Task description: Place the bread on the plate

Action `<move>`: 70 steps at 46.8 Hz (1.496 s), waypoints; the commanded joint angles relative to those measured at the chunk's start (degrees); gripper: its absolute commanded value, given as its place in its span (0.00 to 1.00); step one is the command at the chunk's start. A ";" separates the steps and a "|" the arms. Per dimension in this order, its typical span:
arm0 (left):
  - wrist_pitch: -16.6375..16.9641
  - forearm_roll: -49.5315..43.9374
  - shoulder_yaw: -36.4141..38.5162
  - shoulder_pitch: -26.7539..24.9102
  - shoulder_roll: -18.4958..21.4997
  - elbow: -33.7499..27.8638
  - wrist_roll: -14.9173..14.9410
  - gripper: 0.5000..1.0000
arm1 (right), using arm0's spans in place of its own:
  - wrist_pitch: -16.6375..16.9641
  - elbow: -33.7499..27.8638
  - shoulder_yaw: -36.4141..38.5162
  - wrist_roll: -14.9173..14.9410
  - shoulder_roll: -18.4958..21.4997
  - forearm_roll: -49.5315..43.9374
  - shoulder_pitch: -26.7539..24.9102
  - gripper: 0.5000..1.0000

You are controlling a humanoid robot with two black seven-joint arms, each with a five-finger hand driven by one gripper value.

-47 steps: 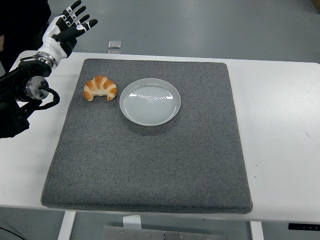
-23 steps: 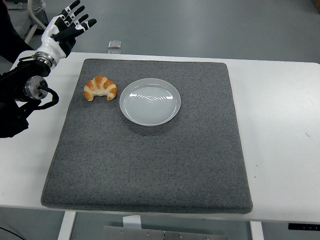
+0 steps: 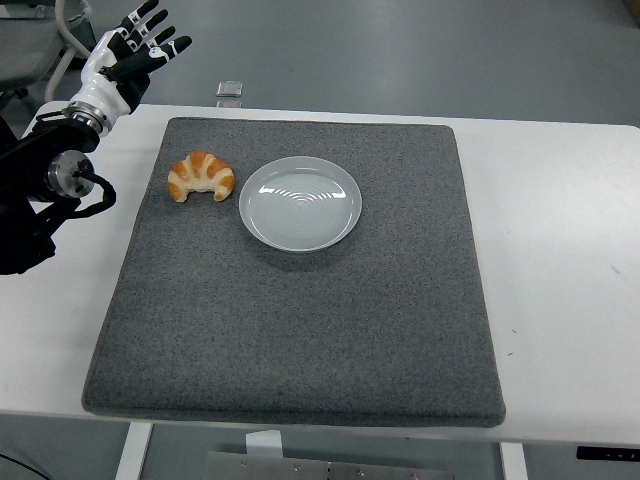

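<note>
The left hand (image 3: 135, 50) is hovering with fingers spread, holding nothing, while the croissant (image 3: 200, 176) is lying beside the plate (image 3: 300, 203), awaiting pickup.

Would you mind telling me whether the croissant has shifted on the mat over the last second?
No. The croissant lies at the same spot on the grey mat, just left of the white plate, not touching it.
</note>
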 commanded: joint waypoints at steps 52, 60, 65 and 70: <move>7.12 0.62 10.42 -13.36 18.30 -26.19 5.71 0.98 | 0.00 0.00 0.00 0.00 0.00 0.00 0.00 0.86; 6.68 10.10 25.44 -22.14 20.85 -28.91 5.80 0.98 | 0.00 0.00 0.00 0.00 0.00 0.00 0.00 0.86; 6.59 18.37 35.38 -27.42 22.43 -31.38 5.80 0.98 | 0.00 0.00 0.00 0.00 0.00 0.00 0.00 0.86; 6.77 22.24 39.87 -28.92 22.52 -31.73 5.80 0.98 | 0.00 0.00 0.00 0.00 0.00 0.00 -0.08 0.86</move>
